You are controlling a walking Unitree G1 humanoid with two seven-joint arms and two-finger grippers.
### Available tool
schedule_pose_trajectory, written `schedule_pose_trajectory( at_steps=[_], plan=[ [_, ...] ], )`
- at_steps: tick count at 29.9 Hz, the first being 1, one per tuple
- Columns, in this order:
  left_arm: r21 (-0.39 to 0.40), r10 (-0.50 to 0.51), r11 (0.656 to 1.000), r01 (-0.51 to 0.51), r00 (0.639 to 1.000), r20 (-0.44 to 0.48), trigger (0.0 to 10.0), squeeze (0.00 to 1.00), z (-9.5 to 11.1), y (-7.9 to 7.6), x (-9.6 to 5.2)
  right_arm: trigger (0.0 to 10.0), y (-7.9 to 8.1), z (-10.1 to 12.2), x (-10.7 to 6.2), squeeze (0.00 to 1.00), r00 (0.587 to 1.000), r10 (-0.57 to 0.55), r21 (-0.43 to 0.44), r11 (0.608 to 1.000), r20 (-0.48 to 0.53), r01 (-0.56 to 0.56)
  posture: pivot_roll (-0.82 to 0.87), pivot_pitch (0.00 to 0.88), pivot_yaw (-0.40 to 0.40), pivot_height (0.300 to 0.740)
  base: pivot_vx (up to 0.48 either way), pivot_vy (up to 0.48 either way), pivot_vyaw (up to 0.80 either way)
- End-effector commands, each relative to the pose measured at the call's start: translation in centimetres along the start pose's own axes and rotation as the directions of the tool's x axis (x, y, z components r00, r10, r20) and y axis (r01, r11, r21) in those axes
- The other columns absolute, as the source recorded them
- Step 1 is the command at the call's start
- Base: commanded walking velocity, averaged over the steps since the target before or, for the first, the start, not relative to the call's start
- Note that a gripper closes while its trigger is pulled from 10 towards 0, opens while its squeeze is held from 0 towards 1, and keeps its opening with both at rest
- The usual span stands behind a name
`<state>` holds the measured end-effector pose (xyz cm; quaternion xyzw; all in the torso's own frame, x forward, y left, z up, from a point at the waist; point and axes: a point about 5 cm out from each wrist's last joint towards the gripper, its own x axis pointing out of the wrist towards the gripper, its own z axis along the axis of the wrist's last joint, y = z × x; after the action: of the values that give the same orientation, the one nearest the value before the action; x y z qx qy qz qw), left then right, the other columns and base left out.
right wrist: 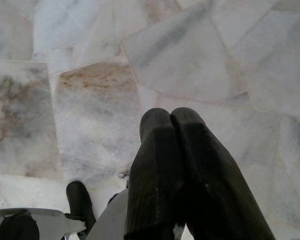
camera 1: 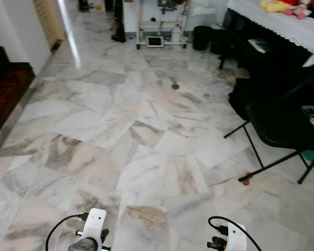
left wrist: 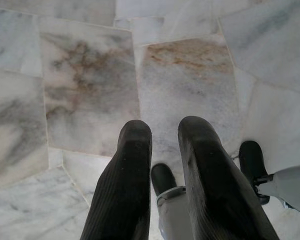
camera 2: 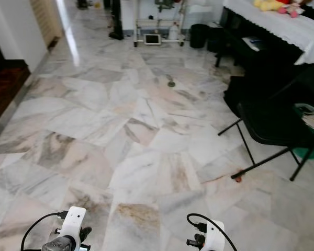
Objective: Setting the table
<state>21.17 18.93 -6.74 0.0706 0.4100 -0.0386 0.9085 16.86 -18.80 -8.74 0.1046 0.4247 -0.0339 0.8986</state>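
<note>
1. Standing here, the robot is out in the middle of the pale veined marble floor (camera 1: 146, 130) with both arms hanging low. The left hand (left wrist: 162, 135) angles down at the tiles, its two black fingers a little apart with nothing between them. The right hand (right wrist: 171, 125) hangs the same way, fingers pressed together, also empty.

2. The thing the job is about – the long tabletop with the white lace-edged cloth (camera 1: 282, 23) – sits well off to the robot's right, at the far side of the room. There are yellow and pink soft toys (camera 1: 282, 6) on it; I can't make out any plates or cutlery from here.

3. My read is that it's at the walking stage, with no actual setting done yet. To do this bit well I'd turn right and approach the tabletop, giving the black folding chair (camera 1: 282, 130) a wide berth – its thin legs splay out over the floor and would be easy to clip. Keep the arms tucked until it's close.

4. View differences: the head cameras give the room layout, including the white wheeled rack (camera 1: 162, 26) at the back wall and the dark wooden steps (camera 1: 5, 83) on the left. The wrist cameras give what the head views can't – how the fingers are actually set.
</note>
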Motion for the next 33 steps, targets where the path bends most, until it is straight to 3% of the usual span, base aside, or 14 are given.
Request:
schedule_pose_trajectory(
  at_steps=[1,14,33],
  plan=[
    [-0.024,0.012,1.0,-0.012,1.0,-0.021,10.0,0.0,-0.67,-0.06,-0.12,10.0,-0.12,0.14,0.04,0.0,1.0,-0.005,-0.017,1.0,-0.006,0.004,0.04,0.0,-0.048,0.74,0.0,0.0,-0.75],
    [-0.053,0.034,0.998,-0.035,0.999,-0.027,10.0,0.0,-0.56,0.41,-0.11,10.0,-0.48,0.16,0.03,0.0,1.0,-0.02,-0.022,1.0,-0.022,0.019,0.05,0.0,-0.052,0.74,0.0,0.116,-0.75],
    [0.016,0.016,1.0,-0.015,1.0,-0.013,10.0,0.0,-0.04,0.38,-0.01,10.0,-0.64,-0.66,-0.15,0.0,0.997,-0.052,0.018,0.998,-0.053,0.053,0.05,0.0,-0.032,0.74,0.0,0.071,-0.76]
  ],
)
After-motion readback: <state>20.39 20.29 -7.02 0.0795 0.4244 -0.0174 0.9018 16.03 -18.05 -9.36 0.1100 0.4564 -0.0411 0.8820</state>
